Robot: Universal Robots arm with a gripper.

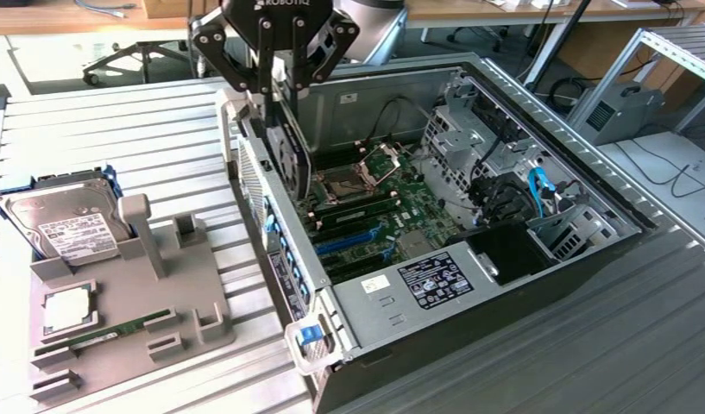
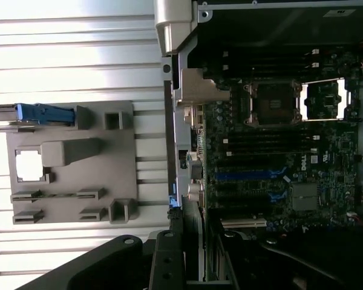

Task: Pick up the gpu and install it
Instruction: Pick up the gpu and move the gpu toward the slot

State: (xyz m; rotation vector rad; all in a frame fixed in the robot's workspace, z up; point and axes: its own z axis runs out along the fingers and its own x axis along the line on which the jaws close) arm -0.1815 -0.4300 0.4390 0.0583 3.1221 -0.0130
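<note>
Gripper [image 2: 195,266] jaws are closed on the gpu [image 1: 286,148], held upright over the case wall [image 1: 251,172]. Installation is in hand, and alignment with the blue slot [image 1: 349,240] is judged necessary.

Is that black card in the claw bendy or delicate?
Probably stiff: the gpu hangs straight from the gripper, edge-down, no sag. Likely light, since a pinch at its top holds it. Thin, so knocks against the case could harm it.

Bright light, glare across table [image 2: 72,66]
</note>
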